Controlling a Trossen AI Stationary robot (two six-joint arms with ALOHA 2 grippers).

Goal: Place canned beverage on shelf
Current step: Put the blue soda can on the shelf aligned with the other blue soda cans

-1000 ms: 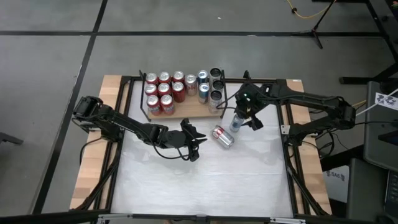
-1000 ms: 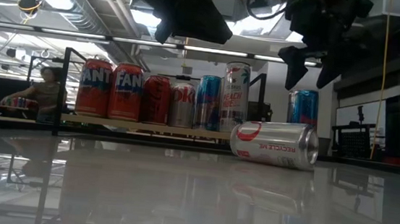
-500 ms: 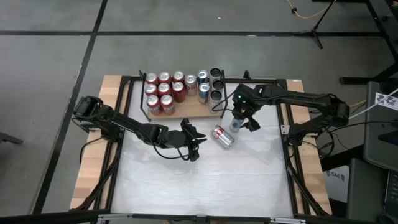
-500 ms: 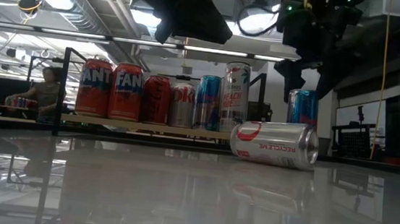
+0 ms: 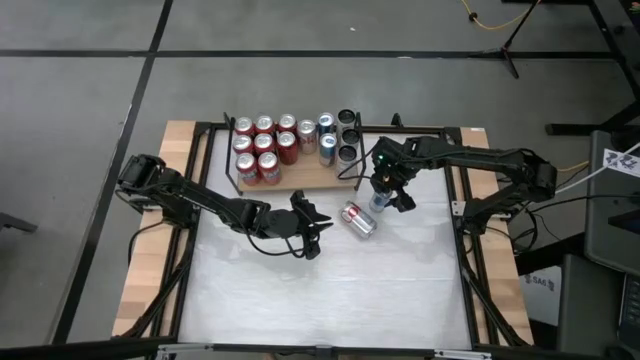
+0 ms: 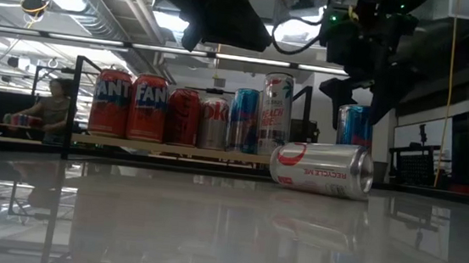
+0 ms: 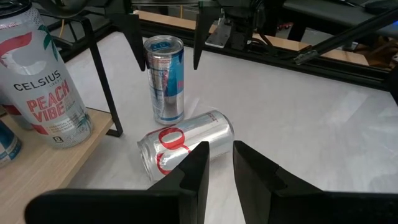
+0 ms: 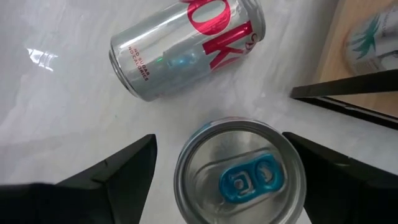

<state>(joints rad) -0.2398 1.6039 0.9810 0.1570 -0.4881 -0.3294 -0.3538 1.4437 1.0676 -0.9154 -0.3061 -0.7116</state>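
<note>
The right gripper (image 5: pixel 383 188) stood directly above a slim blue-and-silver can (image 8: pixel 241 171) that was upright on the white tabletop (image 5: pixel 330 290), just off the right end of the shelf (image 5: pixel 300 178). Its fingers (image 8: pixel 112 177) were spread wide, one on either side of the can's rim, with clear space between only one of them and the can; nothing was gripped. In the low view the same gripper hung above the can (image 6: pixel 355 125), its tips at about the height of the can's top.

A silver Diet Coke can (image 5: pixel 357 218) lay on its side on the tabletop, just beside the upright can and between the two grippers.

The left gripper (image 5: pixel 312 226) was held well above the table, left of the fallen can and pointing toward it. Its fingers (image 7: pixel 194 177) stood only slightly apart, a narrow gap between them, and held nothing.

The shelf, a wooden board with black rails, sat at the far side of the table. It carried rows of red cans (image 5: pixel 262 150) at its left, silver and blue cans (image 5: pixel 326 137) in the middle, and a Celsius Peach Vibe can (image 7: pixel 45 87) near its right end.

A seated person (image 6: pixel 49 108) was visible in the room beyond the table.
</note>
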